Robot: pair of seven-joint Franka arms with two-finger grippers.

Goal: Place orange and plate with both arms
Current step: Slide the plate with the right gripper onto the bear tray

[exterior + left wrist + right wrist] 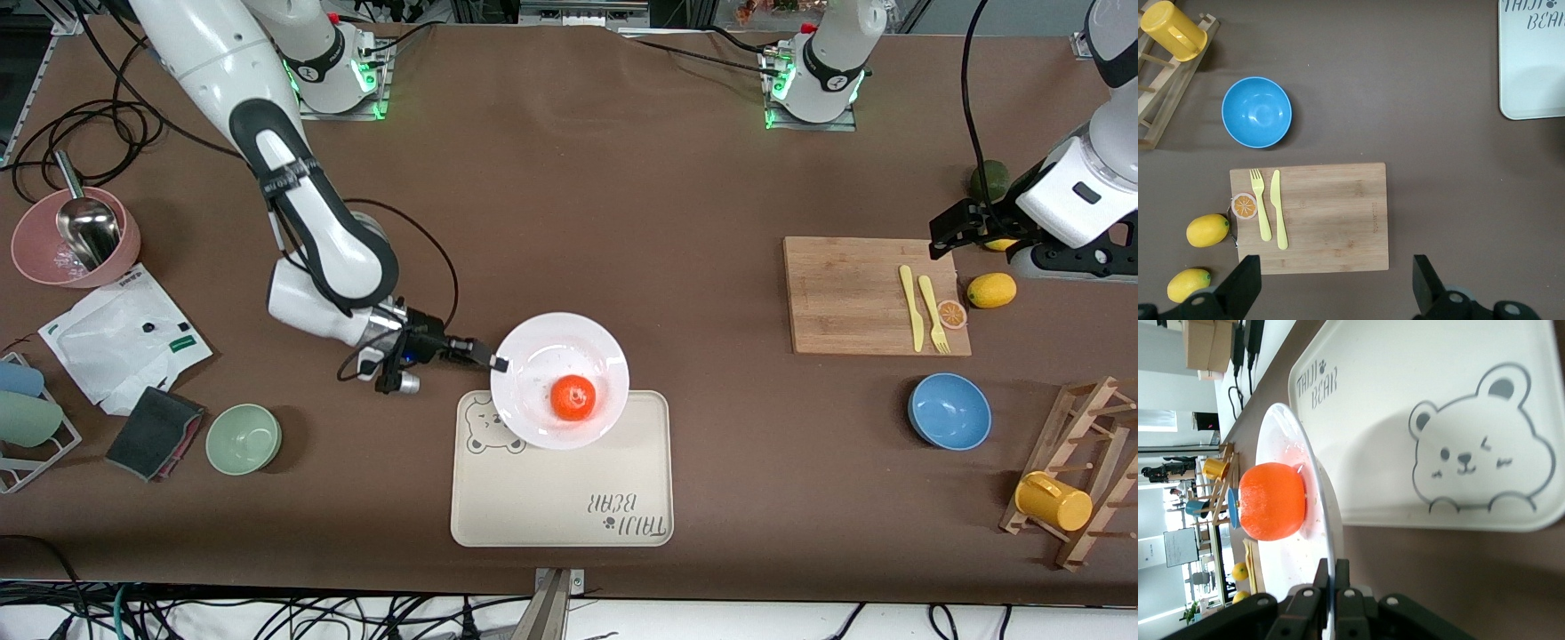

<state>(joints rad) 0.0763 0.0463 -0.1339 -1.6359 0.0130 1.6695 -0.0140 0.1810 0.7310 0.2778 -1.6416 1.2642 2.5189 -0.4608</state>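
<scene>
Plate [559, 356], carrying the orange [573, 396], was over the bear-print tray [562, 498] at its 12 o'clock edge. Right gripper [494, 362] pinched the plate's rim at 9 o'clock. Left gripper [1335, 293] waited, fingers spread, above the cutting board [871, 296].

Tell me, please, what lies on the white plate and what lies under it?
On the plate sits the orange. The right end effector pinches its rim. Under it is the 12 o'clock edge of the bear-print tray; what the plate covers there stays hidden.

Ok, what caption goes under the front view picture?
Right hand holds the plate with the orange over the tray.
</scene>
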